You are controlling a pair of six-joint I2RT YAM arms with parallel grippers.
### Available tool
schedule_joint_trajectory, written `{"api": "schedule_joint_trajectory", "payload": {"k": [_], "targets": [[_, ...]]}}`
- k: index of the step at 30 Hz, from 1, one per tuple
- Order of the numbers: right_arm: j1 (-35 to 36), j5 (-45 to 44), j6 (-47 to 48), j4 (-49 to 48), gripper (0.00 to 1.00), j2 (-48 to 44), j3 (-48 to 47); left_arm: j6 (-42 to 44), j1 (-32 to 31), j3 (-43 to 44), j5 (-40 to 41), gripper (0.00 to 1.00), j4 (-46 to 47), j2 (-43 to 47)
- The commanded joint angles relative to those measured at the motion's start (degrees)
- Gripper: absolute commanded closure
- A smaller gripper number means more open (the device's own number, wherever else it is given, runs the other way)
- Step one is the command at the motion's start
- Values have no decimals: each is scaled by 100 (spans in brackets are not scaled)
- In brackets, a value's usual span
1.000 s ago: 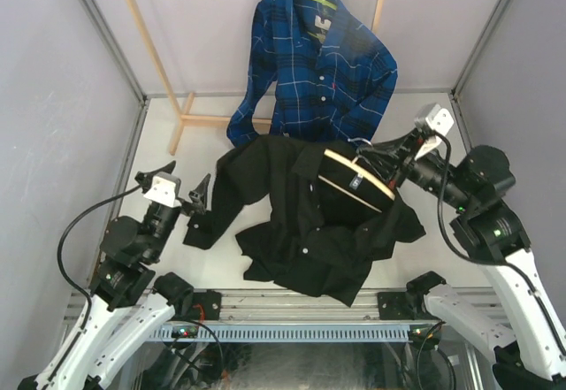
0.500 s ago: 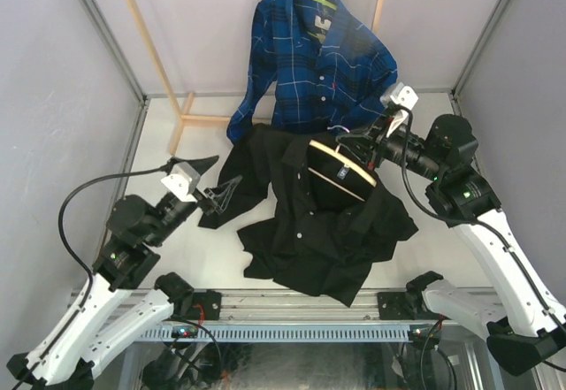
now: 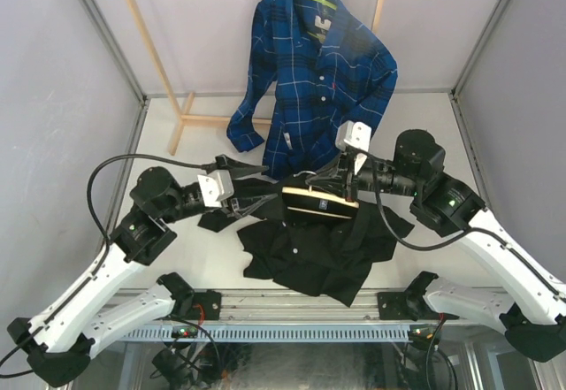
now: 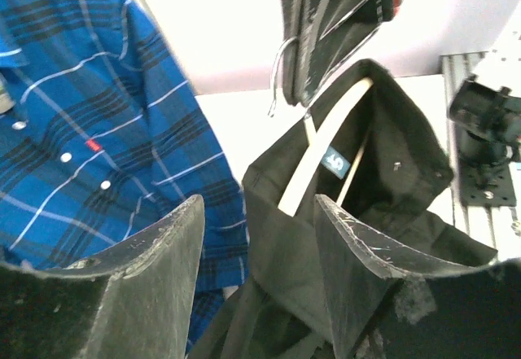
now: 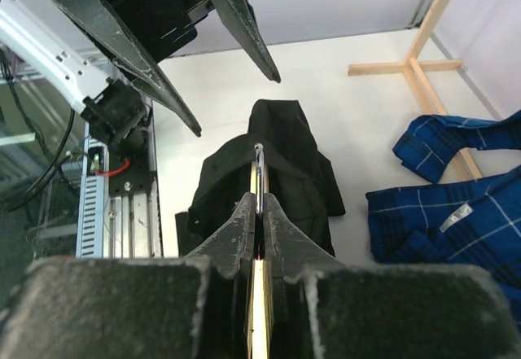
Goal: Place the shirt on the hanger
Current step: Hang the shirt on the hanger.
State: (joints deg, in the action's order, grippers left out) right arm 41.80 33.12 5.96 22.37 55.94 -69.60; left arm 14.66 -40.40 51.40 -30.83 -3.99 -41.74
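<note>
The black shirt (image 3: 311, 253) hangs bunched from the cream wooden hanger (image 3: 318, 206), with its lower part on the table. My right gripper (image 3: 320, 178) is shut on the hanger at the base of its metal hook (image 5: 258, 172) and holds it above the table; its jaws (image 5: 259, 203) are pressed together on the hook. My left gripper (image 3: 261, 191) is open at the shirt's left shoulder. In the left wrist view its open jaws (image 4: 257, 204) straddle black fabric (image 4: 293, 253), with the hanger (image 4: 313, 168) showing inside the collar.
A blue plaid shirt (image 3: 314, 67) hangs on a wooden rack (image 3: 159, 72) at the back, its sleeve (image 5: 444, 143) lying on the table. Grey walls enclose the table. A metal rail (image 3: 292, 330) runs along the near edge.
My right gripper has carried the hanger and shirt left towards the centre and lowered them slightly. My left gripper has moved right and up to the shirt's shoulder, still open.
</note>
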Motion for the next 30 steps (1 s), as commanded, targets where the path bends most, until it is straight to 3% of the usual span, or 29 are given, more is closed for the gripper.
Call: {"api": "schedule_joint_trajectory", "payload": {"k": [1,8,16,30], "targets": [[244,164,465,-77,100,30,-290,170,-100,514,-1149,40,131,-90],[607,127,776,52,100,89,-291,170,-265,627,-1640,47,-136,-314],[950,-2,1013,159,100,178,-291,166,-439,704,-1448,52,-303,-573],[1345,-414,1301,387,100,290,-291,250,-512,789,-1473,83,-542,-726]]}}
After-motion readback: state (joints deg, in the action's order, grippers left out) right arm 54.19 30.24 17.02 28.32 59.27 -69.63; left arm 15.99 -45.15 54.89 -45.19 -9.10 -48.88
